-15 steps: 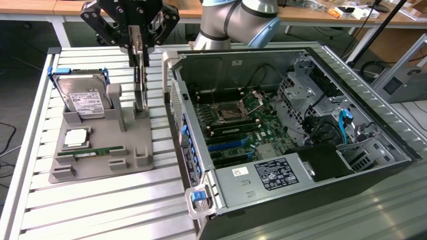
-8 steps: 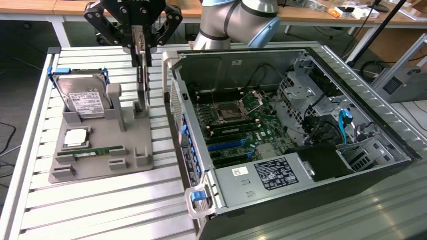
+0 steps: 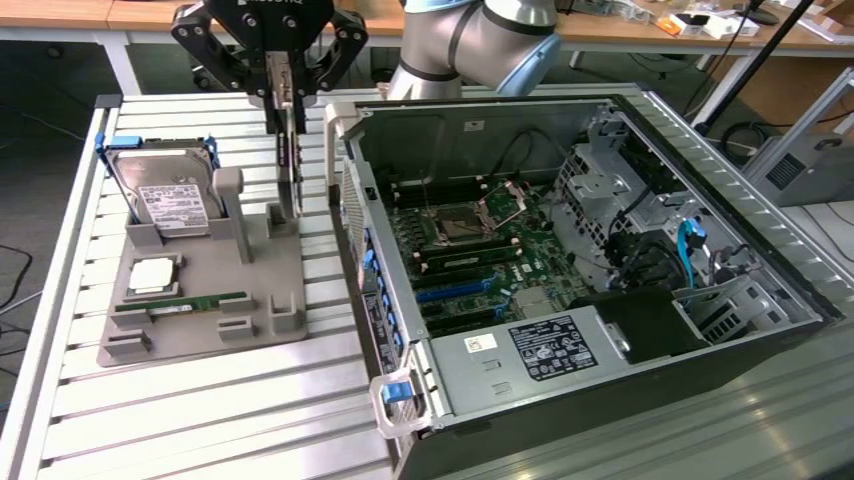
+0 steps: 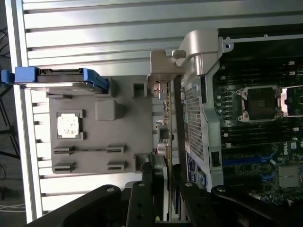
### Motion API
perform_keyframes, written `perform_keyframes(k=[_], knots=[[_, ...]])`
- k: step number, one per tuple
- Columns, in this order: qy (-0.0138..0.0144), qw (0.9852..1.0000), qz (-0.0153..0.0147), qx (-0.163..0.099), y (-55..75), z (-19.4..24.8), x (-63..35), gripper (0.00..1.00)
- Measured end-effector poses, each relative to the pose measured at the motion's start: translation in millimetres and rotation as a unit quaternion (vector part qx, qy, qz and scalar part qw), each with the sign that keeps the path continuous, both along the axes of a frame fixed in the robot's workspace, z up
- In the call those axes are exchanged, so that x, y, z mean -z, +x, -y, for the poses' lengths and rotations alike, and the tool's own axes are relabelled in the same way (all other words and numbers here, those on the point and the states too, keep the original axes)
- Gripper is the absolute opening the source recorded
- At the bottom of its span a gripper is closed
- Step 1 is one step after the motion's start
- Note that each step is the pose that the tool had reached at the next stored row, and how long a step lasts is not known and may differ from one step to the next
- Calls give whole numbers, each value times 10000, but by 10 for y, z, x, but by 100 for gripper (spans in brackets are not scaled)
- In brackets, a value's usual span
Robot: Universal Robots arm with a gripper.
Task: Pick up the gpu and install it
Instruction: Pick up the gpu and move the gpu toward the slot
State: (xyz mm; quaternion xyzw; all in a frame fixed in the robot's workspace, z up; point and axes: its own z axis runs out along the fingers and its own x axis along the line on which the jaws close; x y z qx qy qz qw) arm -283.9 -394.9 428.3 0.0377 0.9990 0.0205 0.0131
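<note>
The gripper clasps the gpu edge-on, between the grey holder and the open computer case.

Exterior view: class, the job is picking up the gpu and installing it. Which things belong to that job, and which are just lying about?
Belongs to the job: gpu, clamped in the gripper; open computer case; its motherboard.

Just lying about: hard drive; processor chip; RAM stick; the grey holder tray they rest on.
</note>
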Motion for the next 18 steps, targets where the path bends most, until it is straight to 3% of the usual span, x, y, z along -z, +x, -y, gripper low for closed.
perform_keyframes(k=[18], knots=[[-4, 10000, 0, 0, 37, 1, 0, 27]])
